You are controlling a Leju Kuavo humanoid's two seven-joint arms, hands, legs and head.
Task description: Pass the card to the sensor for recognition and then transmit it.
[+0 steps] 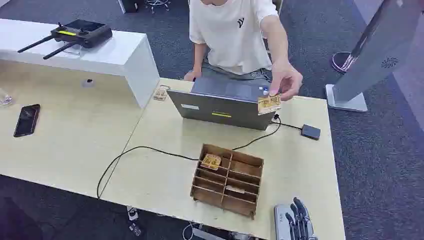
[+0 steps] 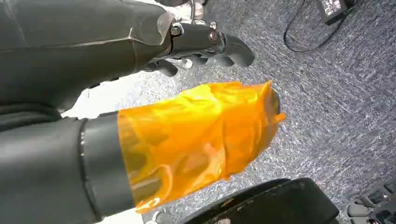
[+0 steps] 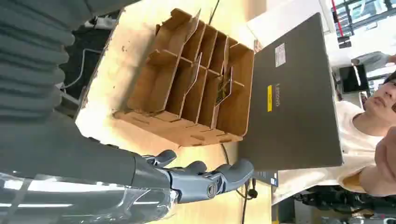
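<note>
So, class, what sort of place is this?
Probably an office or lab set up as a test desk: carpeted floor, a laptop wired to a small card reader, and a remote controller on a white counter.

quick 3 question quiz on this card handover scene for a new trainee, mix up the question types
1. True or false: the person's hand holds a card above the laptop.
2. The small black sensor lies on which side of the laptop as the robot sees it? A) left B) right C) behind it
3. Fill in: a second card sits inside the wooden ____.

Key: 1 true; 2 B; 3 organizer. The right hand holds nothing, resting low at the table edge.
</note>
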